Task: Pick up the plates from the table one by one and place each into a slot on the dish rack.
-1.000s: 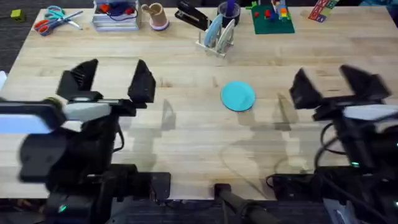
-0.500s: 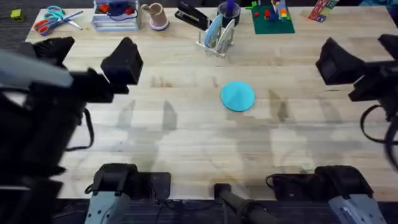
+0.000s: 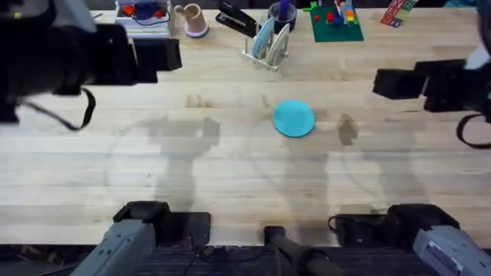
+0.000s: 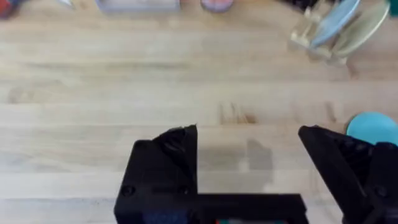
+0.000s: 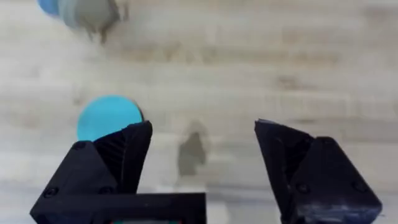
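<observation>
A turquoise plate [image 3: 293, 119] lies flat near the middle of the table [image 3: 230, 176]. At the back stands the dish rack [image 3: 267, 47], holding a light blue plate [image 3: 263, 37] and a whitish plate [image 3: 281, 38] upright. My left arm [image 3: 69, 57] hangs high over the table's back left. In the left wrist view its gripper [image 4: 247, 155] is open and empty, with the turquoise plate [image 4: 373, 127] off to one side. The right arm [image 3: 430, 83] hovers at the right. Its gripper [image 5: 202, 149] is open and empty, and the plate [image 5: 106, 117] lies beyond one finger.
Along the back edge stand a clear box of small items [image 3: 142, 14], a tan cup [image 3: 192, 19], a black stapler [image 3: 236, 19], a dark cup [image 3: 281, 11] and a green baseplate with blocks [image 3: 336, 23]. Bare planks surround the turquoise plate.
Both arms have risen and swung outward toward the back, the left to the far left and the right to the right edge. The plates and the rack have not moved.
</observation>
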